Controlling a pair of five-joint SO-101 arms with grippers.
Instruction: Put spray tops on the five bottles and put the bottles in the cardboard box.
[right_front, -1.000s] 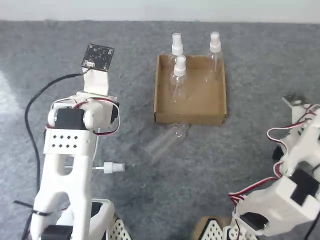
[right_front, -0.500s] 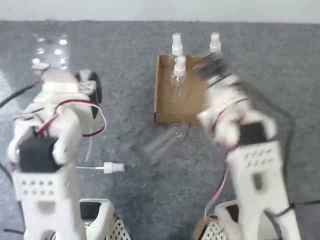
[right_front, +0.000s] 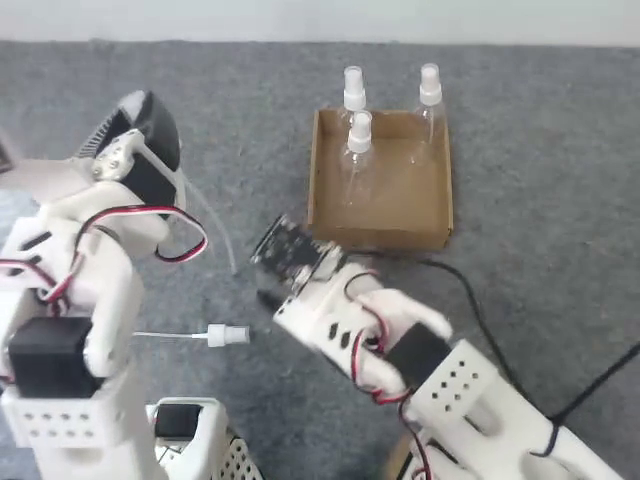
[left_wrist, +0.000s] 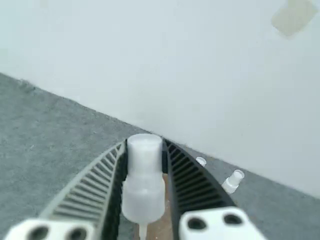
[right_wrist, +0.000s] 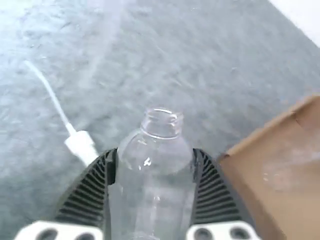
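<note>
Grey fabric-covered worktop (right_front: 520, 150) beneath everything. At its left, the left arm (right_front: 75, 290) reared up tall, wrist tipped back. Left pincer (left_wrist: 145, 146) raised high and aimed toward the far wall, nearly closed on a white spray top (left_wrist: 144, 185) gripped upright between the ribbed fingers. From the near right, the right arm (right_front: 440, 385) stretched low and slantwise toward the middle. Right pincer (right_wrist: 153, 156) just short of the cardboard box (right_front: 380, 236), clamped round the shoulders of a clear open-necked bottle (right_wrist: 152, 175), neck poking out ahead of the fingers. Box at centre back, open side up. First capped bottle (right_front: 357, 150) standing inside. Second capped bottle (right_front: 353, 88) by the far left corner and third capped bottle (right_front: 430, 85) by the far right corner, inside or behind not clear. Loose spray top (right_front: 226, 335) lying flat between the arms, thin tube trailing toward the left arm.
</note>
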